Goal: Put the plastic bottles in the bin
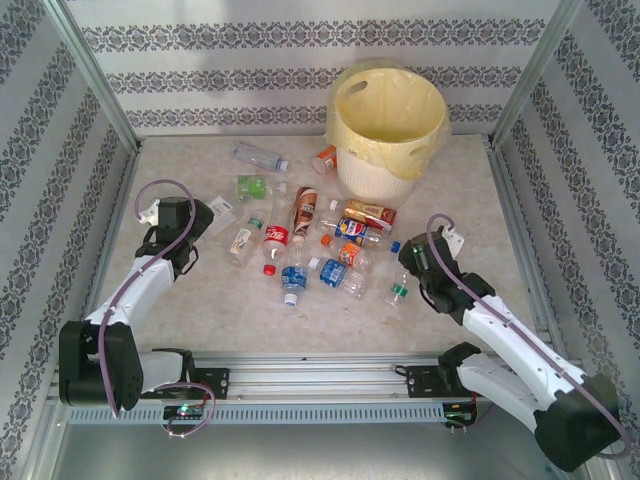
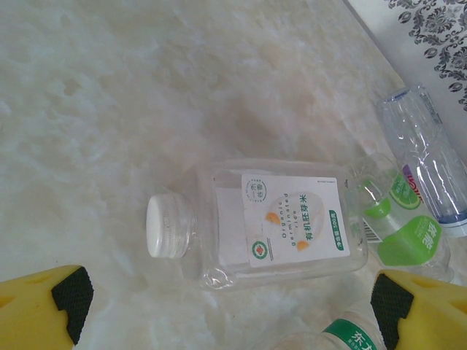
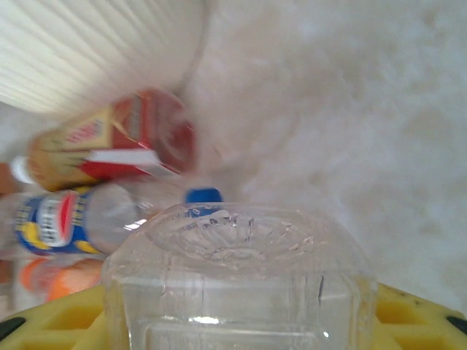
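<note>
- My right gripper [image 3: 237, 321] is pinched on a clear bottle [image 3: 233, 270], just on the near right of the bin [image 1: 375, 175].
- My left gripper [image 2: 233, 306] is spread wide over a white-capped bottle [image 2: 263, 222], well to the bin's near left.
- No bottle shows inside the bin, so I judge the job barely begun. The scattered bottles [image 1: 300, 245] lie on its near side.
- Bare table [image 1: 480, 200] lies to the right of the bin. The patterned walls [image 1: 590, 190] close in behind and beside it.

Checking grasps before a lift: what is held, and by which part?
The right gripper grips a clear plastic bottle across its body, near the base. The left gripper is open, holding nothing.
</note>
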Motion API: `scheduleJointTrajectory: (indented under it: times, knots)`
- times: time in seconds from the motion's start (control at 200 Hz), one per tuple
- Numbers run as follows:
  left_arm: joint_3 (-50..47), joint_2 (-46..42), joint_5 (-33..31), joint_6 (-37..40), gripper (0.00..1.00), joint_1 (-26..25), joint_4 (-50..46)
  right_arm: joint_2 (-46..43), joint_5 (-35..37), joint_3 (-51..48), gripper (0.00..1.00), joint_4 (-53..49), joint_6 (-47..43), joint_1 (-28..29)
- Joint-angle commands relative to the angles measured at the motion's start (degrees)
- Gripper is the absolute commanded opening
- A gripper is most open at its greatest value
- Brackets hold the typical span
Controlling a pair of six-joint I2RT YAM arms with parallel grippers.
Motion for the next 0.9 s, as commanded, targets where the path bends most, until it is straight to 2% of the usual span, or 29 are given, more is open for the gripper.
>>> scheduleJointTrajectory:
  times: [0.0, 0.235, 0.415, 0.655, 0.744, 0.894]
  knots:
    - [-0.1, 0.4, -1.3, -1.7, 0.99, -0.3, -1.0, -2.2, 1.1, 4.9, 0.32, 7.3, -7.9, -0.5]
    - [-0.2, 1.7, -0.2, -2.4, 0.99, -0.3, -0.8, 2.3, -5.9, 18.1, 0.31, 17.0, -13.6, -2.9]
    - [-0.6, 3.3, 3.4, -4.8, 0.99, -0.3, -0.4, 10.7, -13.8, 29.0, 0.31, 23.3, -14.6, -5.4]
    - [0.9, 3.4, 7.1, -1.5, 0.99, -0.3, -2.9, 28.4, -16.4, 48.4, 0.34, 24.5, -18.6, -7.0]
    - [0.2, 3.6, 7.4, -1.5, 0.99, -0.4, -3.0, 35.6, -15.4, 56.3, 0.34, 25.0, -19.4, -8.9]
    - [0.7, 4.4, 9.0, -0.2, 0.99, -0.2, -3.7, 47.8, -17.6, 71.9, 0.36, 22.1, -19.2, -12.3]
